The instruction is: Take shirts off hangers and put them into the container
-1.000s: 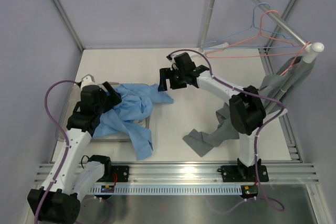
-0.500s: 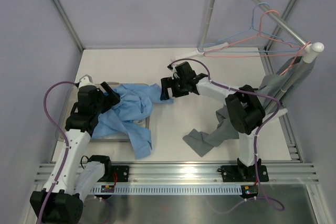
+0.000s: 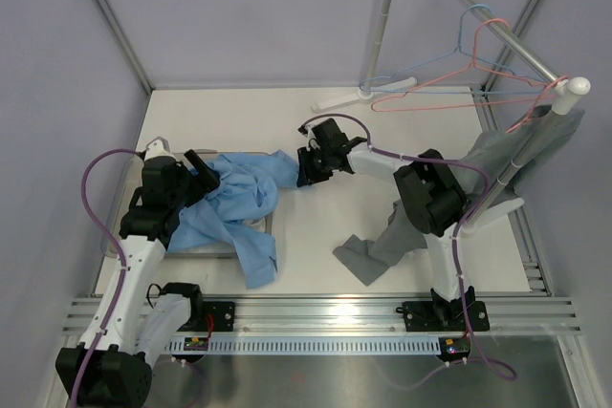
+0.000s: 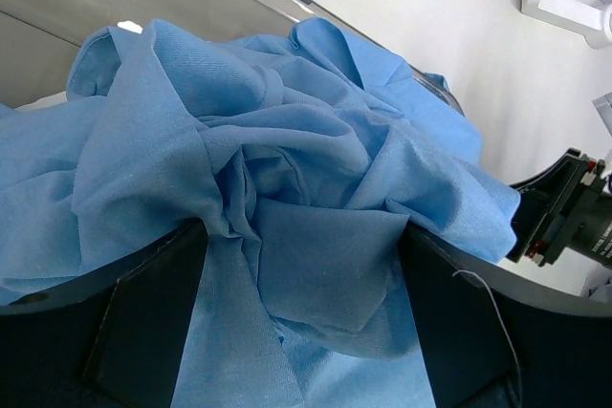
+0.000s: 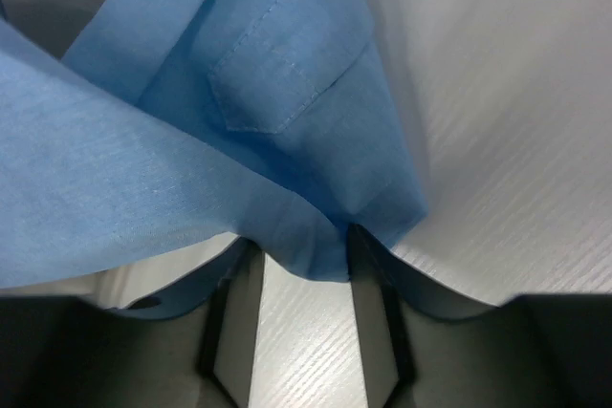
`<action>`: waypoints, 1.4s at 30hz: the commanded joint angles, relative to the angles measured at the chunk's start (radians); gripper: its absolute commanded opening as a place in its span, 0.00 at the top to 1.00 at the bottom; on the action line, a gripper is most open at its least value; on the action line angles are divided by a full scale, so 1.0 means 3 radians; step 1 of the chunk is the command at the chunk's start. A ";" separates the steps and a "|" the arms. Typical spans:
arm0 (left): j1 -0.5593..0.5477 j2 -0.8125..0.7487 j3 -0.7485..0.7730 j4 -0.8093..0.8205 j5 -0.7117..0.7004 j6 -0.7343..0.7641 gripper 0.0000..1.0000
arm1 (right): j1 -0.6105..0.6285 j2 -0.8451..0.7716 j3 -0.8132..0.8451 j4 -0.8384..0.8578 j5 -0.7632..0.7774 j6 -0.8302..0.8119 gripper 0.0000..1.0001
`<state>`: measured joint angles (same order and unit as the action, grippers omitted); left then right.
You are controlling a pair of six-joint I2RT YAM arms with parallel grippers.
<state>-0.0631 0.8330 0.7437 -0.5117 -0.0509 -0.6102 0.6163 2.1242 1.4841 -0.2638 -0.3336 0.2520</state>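
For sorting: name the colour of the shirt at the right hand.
Light blue shirt, clearest in the right wrist view.

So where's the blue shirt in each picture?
Top camera: blue shirt left of middle, heaped over the container.
Left wrist: blue shirt fills nearly the whole picture.
Right wrist: blue shirt covers the upper left.
Shared landmark: the white table beside it.

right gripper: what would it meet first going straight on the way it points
The crumpled light blue fabric shirt: its edge lies right between the right gripper fingers, probably touching them, though depth is unclear.
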 commanded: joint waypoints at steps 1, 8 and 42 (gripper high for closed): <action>0.0026 -0.0010 -0.0004 0.0095 0.0103 0.0024 0.16 | 0.0103 0.0001 0.0156 0.0066 0.0038 -0.0022 0.68; 0.0042 -0.0036 -0.0030 0.0070 0.0022 -0.0032 0.16 | 0.0180 -0.0157 0.0319 -0.0204 0.0329 -0.0052 1.00; 0.0804 -0.0307 -0.0163 -0.0033 0.0426 -0.0098 1.00 | 0.1039 0.0241 0.2457 -0.1140 -0.1613 0.0459 1.00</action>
<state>0.1688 0.7586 0.6849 -0.5304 0.0555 -0.6548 0.9241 2.1555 2.2528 -0.7013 -0.7410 0.3298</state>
